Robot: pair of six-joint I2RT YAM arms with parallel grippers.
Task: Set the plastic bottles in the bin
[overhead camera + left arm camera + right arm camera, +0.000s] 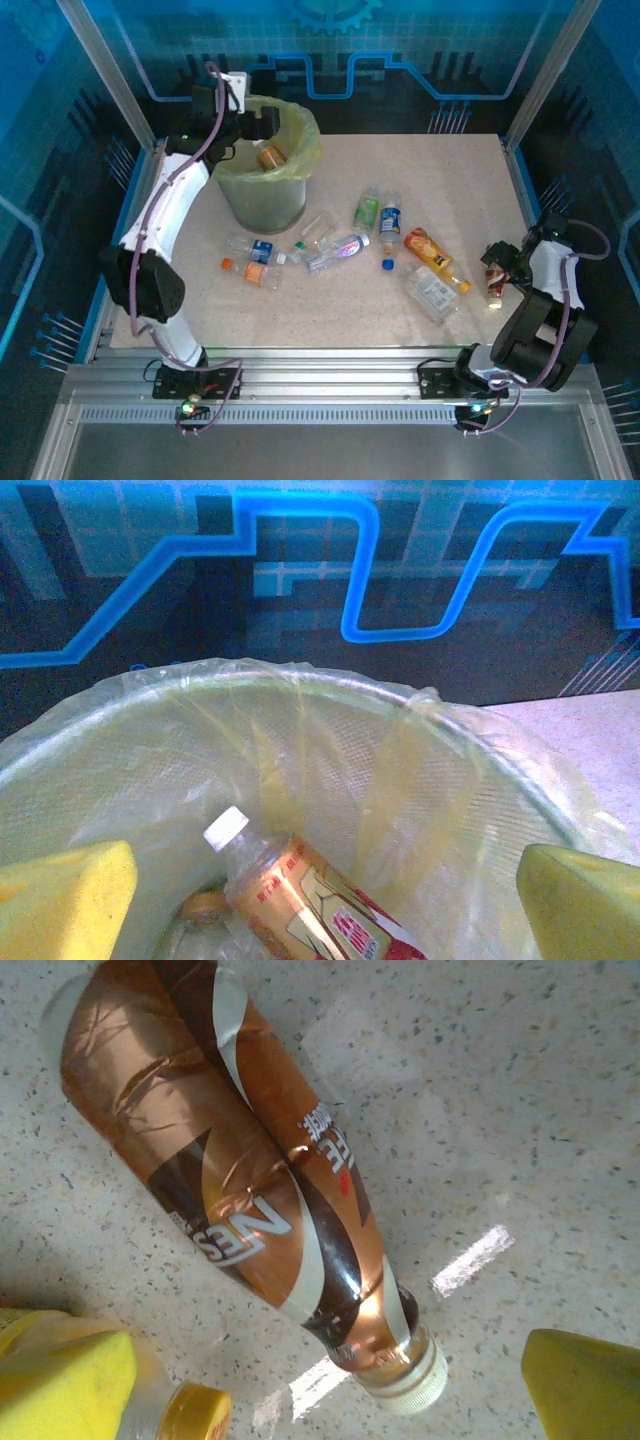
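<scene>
At the left, the left gripper (322,898) hangs over the mouth of the bin (262,200) with its jaws spread wide and nothing between them; an orange-labelled bottle (262,875) lies inside. The thin liner bag (300,720) rises close around the fingers, so a careless pull-away could snag it and drag or tip the bin. Across the middle of the table (480,180) the remaining plastic bottles (338,250) lie on their sides, and any brushing arm could set them rolling toward an edge. At the right, the right gripper (325,1380), also wide open and empty, hovers above a crumpled brown bottle (230,1160) lying diagonally on the table. Closing on its slick tapered neck could squeeze it out sideways, and one finger sits just beside a yellow-capped bottle (195,1410), which might get caught too.
</scene>
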